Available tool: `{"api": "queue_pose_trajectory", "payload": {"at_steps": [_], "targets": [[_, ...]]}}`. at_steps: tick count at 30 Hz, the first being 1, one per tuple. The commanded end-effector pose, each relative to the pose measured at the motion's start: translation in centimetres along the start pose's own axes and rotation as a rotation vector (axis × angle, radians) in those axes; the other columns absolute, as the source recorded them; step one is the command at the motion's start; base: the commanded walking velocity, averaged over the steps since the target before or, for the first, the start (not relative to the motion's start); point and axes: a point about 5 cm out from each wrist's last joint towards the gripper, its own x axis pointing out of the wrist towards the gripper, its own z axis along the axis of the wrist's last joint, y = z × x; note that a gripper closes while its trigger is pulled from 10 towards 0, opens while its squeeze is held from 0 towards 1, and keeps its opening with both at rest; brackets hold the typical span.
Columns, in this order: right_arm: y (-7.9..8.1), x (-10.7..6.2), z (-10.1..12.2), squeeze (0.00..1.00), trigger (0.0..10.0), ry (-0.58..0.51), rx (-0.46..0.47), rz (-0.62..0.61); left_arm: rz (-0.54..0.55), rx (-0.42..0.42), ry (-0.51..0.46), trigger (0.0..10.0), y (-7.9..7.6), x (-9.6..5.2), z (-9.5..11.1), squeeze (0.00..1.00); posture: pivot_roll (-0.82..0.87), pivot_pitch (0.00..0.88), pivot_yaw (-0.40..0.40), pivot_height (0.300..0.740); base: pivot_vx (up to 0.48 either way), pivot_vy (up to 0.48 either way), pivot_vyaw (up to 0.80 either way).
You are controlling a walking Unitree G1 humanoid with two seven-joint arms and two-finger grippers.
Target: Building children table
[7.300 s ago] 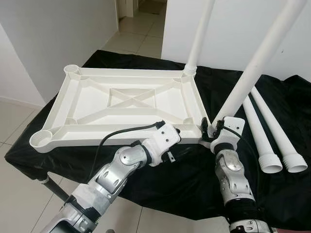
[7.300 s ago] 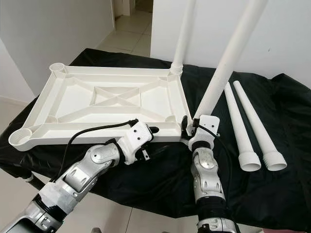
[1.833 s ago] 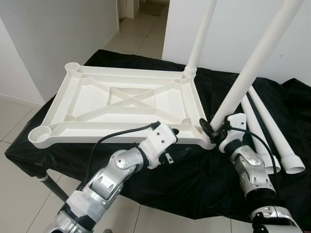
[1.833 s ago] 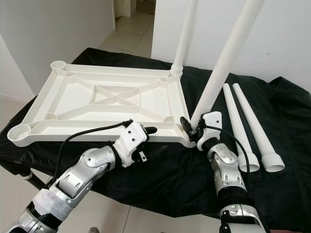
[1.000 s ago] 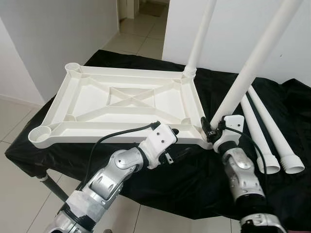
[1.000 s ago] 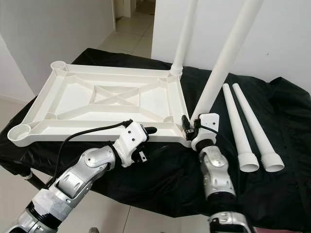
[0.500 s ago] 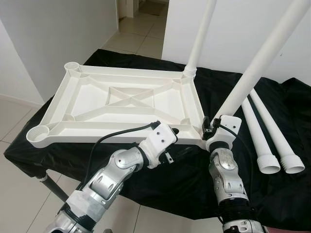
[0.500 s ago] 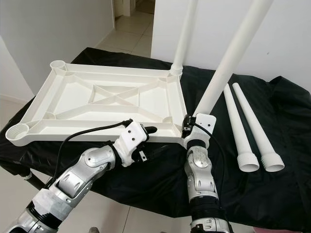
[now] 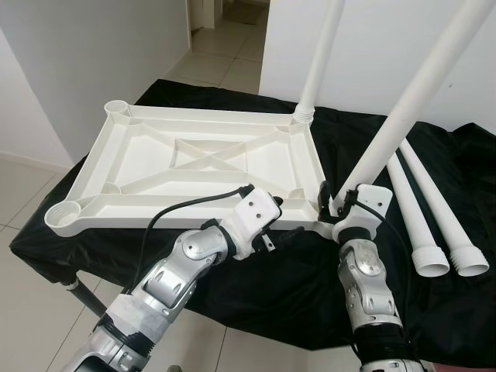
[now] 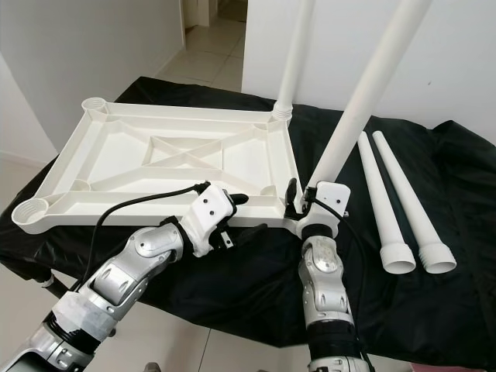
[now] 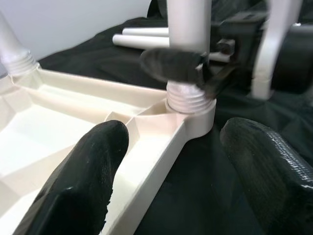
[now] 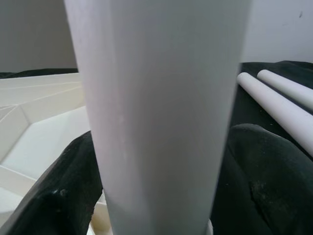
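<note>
One white tabletop (image 9: pixel 194 167) is counted, four white legs: two (image 9: pixel 319 58) (image 9: pixel 411 101) standing in it, two (image 9: pixel 408 209) (image 9: pixel 442 213) lying loose.

White tabletop (image 9: pixel 194 167) lies underside-up; two white legs (image 9: pixel 403 108) stand in its right corner sockets; two loose legs (image 9: pixel 422 209) lie right of it.

White table leg (image 12: pixel 156 112) fills the close foreground — black fingers (image 12: pixel 63 196) flanking it.

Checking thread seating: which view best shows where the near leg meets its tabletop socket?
Left wrist view: the leg's threaded end sits in the corner socket, seen close. Eye views show the joint small behind the right gripper. Right wrist view shows mostly leg shaft.
</note>
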Motion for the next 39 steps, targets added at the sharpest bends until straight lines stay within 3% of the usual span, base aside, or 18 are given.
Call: {"api": "queue_pose_trajectory", "payload": {"at_steps": [1, 11, 31, 39], "targets": [[-0.4, -0.5, -0.1, 0.00, 10.0, 0.003, -0.007, -0.005, -0.016, -0.013, 0.037, 10.0, 0.6, -0.1, -0.4, 0.00, -0.04, 0.000, -0.041, 0.740, 0.000, 0.000, 0.00], [-1.5, -2.6, -0.9, 0.00, 10.0, 0.023, -0.052, -0.017, 0.012, -0.021, 0.141, 10.0, 2.3, -1.0, -2.2, 0.00, -0.06, 0.000, -0.019, 0.740, 0.000, 0.000, 0.00], [-1.7, -3.5, -0.8, 0.00, 10.0, 0.017, -0.075, 0.031, 0.093, 0.032, 0.361, 10.0, 5.7, -1.7, -4.9, 0.00, -0.10, 0.000, 0.009, 0.740, 0.000, 0.000, 0.00], [-1.9, -3.3, -0.6, 0.00, 10.0, 0.015, -0.084, 0.035, 0.183, -0.026, 0.491, 10.0, 7.6, -3.1, -6.5, 0.00, -0.08, 0.000, 0.011, 0.740, 0.000, 0.000, 0.00]]}}
